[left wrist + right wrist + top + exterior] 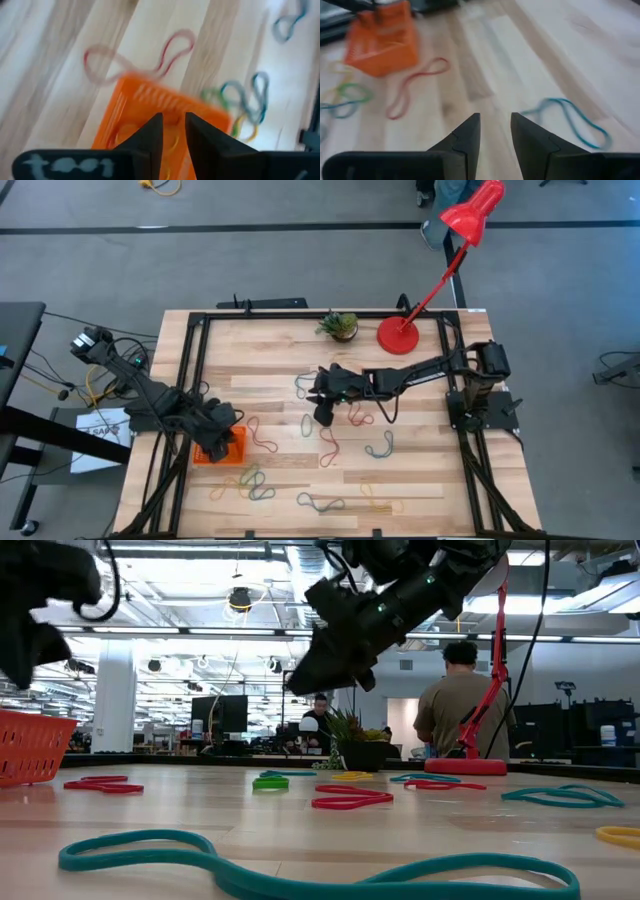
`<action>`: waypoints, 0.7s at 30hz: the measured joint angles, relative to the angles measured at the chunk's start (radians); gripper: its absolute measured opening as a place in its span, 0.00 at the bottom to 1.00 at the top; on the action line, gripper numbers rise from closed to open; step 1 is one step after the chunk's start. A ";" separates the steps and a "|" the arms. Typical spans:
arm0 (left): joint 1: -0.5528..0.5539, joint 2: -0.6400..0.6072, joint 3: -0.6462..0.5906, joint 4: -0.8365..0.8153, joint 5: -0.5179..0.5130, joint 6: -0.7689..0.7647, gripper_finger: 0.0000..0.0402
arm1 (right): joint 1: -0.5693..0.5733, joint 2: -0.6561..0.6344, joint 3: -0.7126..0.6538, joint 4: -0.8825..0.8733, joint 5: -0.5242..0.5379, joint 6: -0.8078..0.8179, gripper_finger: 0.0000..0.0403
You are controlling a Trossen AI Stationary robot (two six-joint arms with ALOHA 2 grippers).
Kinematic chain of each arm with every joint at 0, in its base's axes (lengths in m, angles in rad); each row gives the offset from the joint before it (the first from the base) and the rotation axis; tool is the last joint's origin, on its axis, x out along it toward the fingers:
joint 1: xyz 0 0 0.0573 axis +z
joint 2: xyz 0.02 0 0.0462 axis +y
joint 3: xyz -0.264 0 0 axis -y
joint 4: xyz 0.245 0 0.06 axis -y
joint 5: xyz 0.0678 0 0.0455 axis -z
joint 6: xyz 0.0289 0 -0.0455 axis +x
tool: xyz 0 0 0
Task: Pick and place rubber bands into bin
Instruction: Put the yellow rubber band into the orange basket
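**Left gripper over the orange bin, right gripper above mid-table**

The left gripper (pixel 215 430) is held directly over the bin (pixel 232 448), its two dark fingers (pixel 150 137) parted by a narrow gap with nothing seen between them. The right gripper (pixel 324 408) is raised above the middle of the table (pixel 420 480), fingers (pixel 467 135) likewise slightly apart and empty.

The bin is seen as a small bright orange plastic tray with slotted walls, near the table's left edge; yellowish loops (pixel 122 134) can be made out lying inside it. The rubber bands (pixel 330 448) are thin, floppy loops scattered flat on the pale wooden boards: a red one (pixel 262 434) just beside the bin, a tangle of green, yellow and blue (pixel 248 483) near the front edge, and a blue one (pixel 572 120) ahead of the right gripper. A red lamp (pixel 402 333) and a small potted plant (pixel 340 326) are stood at the far edge.
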 joint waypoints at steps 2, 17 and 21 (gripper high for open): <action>0.000 0.000 0.000 0.068 -0.061 0.066 0.18 | -0.010 0.000 0.000 -0.036 0.016 0.020 0.25; 0.010 0.000 0.001 0.343 -0.536 0.435 0.18 | -0.084 0.000 -0.017 -0.330 0.236 0.276 0.25; 0.036 0.000 0.001 0.343 -0.555 0.432 0.18 | -0.105 0.001 -0.028 -0.362 0.325 0.362 0.25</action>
